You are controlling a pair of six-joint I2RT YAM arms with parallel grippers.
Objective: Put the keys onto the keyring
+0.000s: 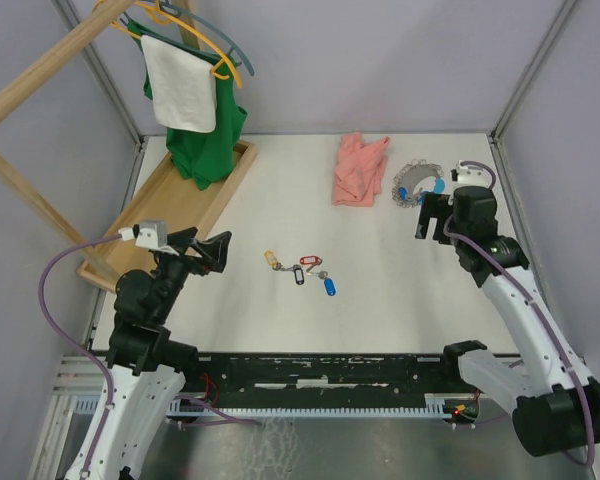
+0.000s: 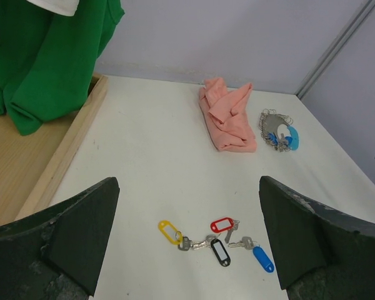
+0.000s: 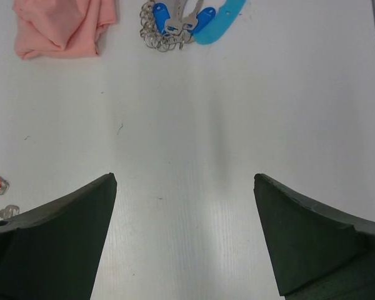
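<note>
Plainly, you are partway: two of the small silver keys with oblong plastic tags [image 2: 215, 240] are already at the large loop keyring strung with silvery metal pieces and a light-blue tag [image 3: 175, 25].

Your left pincer [image 2: 187, 187] has its fingers wide apart with nothing between them, and it hovers above the white table [image 1: 280, 200]. The other keys lie in a loose cluster just ahead of it and below, framed by its two fingers in its own wrist view (yellow, red, black and blue tags, four that I can count).

Your right pincer [image 3: 184, 181] is likewise spread and empty. The keyring lies flat ahead of it and a little to its left, near but not touching. A crumpled pink cloth [image 3: 62, 25] sits just beside the ring, farther left. These loose keys and the ring are well apart, with the loose keys off to the right pincer's left.

So the loose keys are left to do, as I judge it: take up a key, take hold of the ring, thread the key on, then repeat for the others. Whether the ring has an opening ready for a key is too small to tell.
</note>
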